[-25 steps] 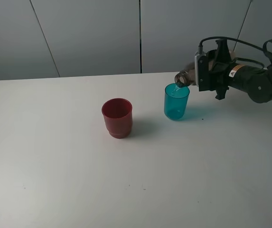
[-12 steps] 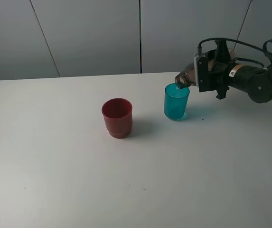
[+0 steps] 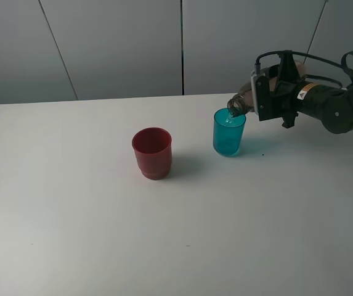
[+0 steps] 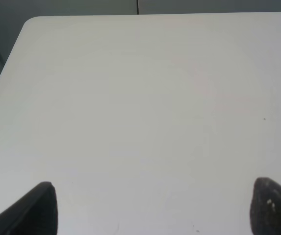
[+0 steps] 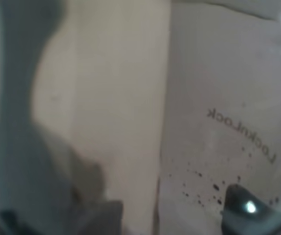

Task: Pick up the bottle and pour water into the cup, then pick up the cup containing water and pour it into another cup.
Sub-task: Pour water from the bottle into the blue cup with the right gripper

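The white counter [image 3: 71, 234] filled most of what I could see. The right arm [image 3: 339, 108] stretched in from 3 o'clock, well above the surface. Its claw [image 3: 273, 92] was clamped shut around the bottle [image 3: 243, 100], which lay tipped nearly flat with its neck pointing toward 9 o'clock. The mouth hung just over the teal cup's [image 3: 229, 132] rim, on the cup's 1 o'clock side. Seen from the right wrist, the smoky bottle [image 5: 218, 98] wall took up nearly the whole view, with mirrored lettering and dark specks on it. Water was running into the teal cup.

The red cup [image 3: 152, 153] stood upright near the counter's middle, at 8 o'clock from the teal cup and well apart from it. The teal cup stood upright too, at 1 o'clock from the counter's middle.

The left claw [image 4: 155, 208] showed only in its own wrist view. Its two dark fingers [image 4: 37, 210] were spread wide above the counter [image 4: 140, 98], gripping nothing.
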